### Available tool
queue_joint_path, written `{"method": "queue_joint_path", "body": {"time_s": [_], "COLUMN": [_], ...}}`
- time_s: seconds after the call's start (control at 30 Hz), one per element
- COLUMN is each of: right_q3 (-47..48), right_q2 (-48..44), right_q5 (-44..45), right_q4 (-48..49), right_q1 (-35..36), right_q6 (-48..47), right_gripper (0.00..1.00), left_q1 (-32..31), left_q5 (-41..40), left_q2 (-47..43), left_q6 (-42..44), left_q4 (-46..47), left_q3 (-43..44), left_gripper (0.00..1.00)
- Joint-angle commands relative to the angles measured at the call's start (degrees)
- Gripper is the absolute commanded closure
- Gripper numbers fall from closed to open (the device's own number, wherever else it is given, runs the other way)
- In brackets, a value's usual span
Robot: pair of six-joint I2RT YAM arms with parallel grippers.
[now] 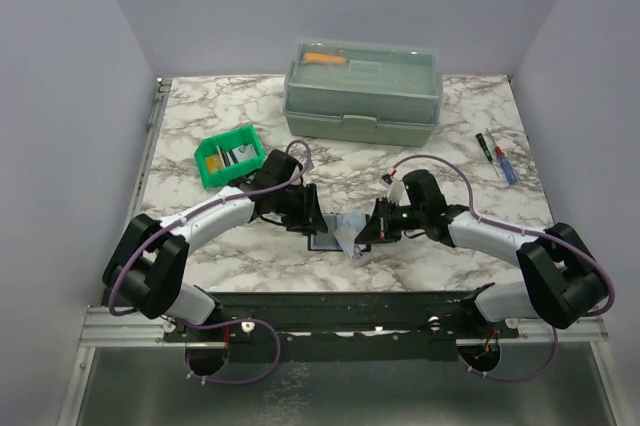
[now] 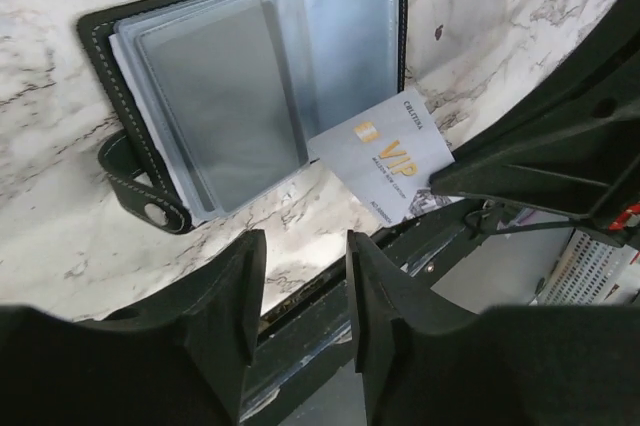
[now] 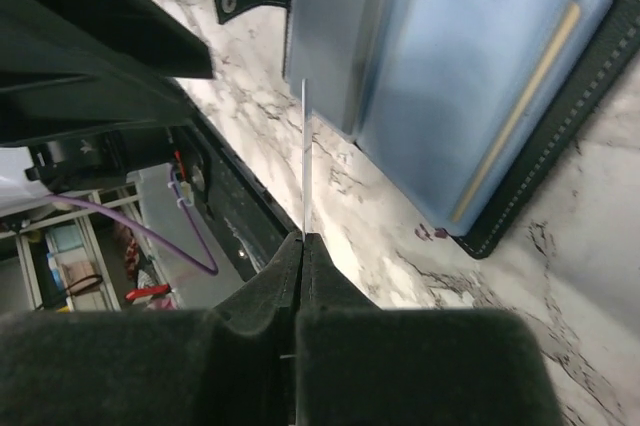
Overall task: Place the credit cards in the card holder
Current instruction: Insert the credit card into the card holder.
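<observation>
Found the card holder (image 2: 250,86) lying wide open on the marble table (image 1: 180,116), clear pockets facing up, right between the two arms near the front edge. Spotted its strap (image 2: 125,161) with the pale stud (image 2: 155,213) flopped out to one side.

Saw the right gripper (image 3: 303,241) pinched tight on a silver VIP card (image 2: 385,161), holding it by one end, the far corner right at the edge of the pocket pages. Couldn't tell for sure whether it touched.

Also noticed a thin yellowish strip showing on one pocket. Caught the left gripper (image 2: 305,256) hovering just beside the holder, jaws apart, nothing between them.

Further back, clocked a green bin (image 1: 228,156) with a few flat pieces in it, plus a big lidded toolbox (image 1: 362,91).
</observation>
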Motion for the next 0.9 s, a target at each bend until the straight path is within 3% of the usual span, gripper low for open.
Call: {"method": "queue_joint_path", "body": {"time_s": [0.0,0.27,0.87], "right_q3": [-0.98,-1.08,-1.34], "right_q2": [-0.09,1.94,7.8], "right_q5": [-4.63,-0.99,-2.63], "right_q4": [7.73,7.2,7.79], "right_q1": [-0.69,-1.74,-3.17], "right_q6": [1.15,1.59,0.84], "right_gripper": [1.0,1.0,1.0], "left_q1": [-1.21,-1.24,-1.17], "left_q5": [-0.98,-5.06,-8.98], "left_q2": [2.88,6.7,10.99], "left_q6": [-1.39,-2.08,-0.76], "left_q4": [4.42,4.02,0.73], "left_q3": [-1.1,-2.3,-1.8], "left_gripper": [0.59,0.6,0.66]}}
